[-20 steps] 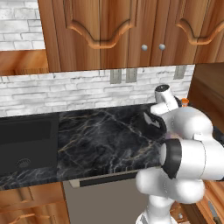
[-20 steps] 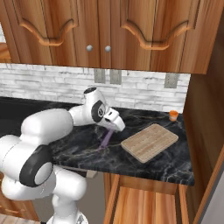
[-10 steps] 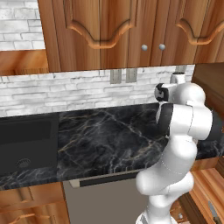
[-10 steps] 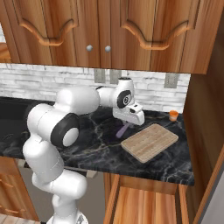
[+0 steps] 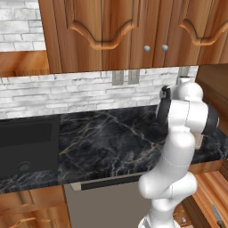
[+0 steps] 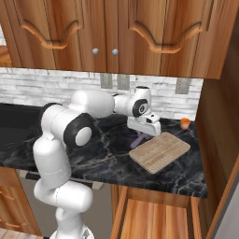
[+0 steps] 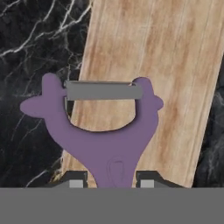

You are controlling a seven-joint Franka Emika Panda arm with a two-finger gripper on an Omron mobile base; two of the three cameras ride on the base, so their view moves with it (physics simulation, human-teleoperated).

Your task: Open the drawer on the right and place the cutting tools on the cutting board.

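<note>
A purple-handled cutting tool (image 7: 109, 135) with a grey blade (image 7: 103, 90) across its forked head hangs just above the counter. My gripper (image 7: 116, 181) is shut on its handle. In the hand view its head lies over one long edge of the cutting board (image 7: 162, 61), half over wood and half over black marble. In the right base view my gripper (image 6: 142, 133) holds the tool (image 6: 138, 140) at the left corner of the cutting board (image 6: 159, 151). The drawer (image 6: 154, 219) stands pulled open below the counter, its lighter wood floor showing.
A small orange cup (image 6: 185, 123) stands near the wall behind the board. A dark sink basin (image 5: 26, 142) is set into the counter far left. Wall cabinets (image 6: 112, 32) hang overhead, and a tall wooden side panel (image 6: 219, 140) closes the right end.
My arm has stretched out to the right, carrying the purple tool from the middle of the counter to the board's left corner. The grip has stayed shut.
</note>
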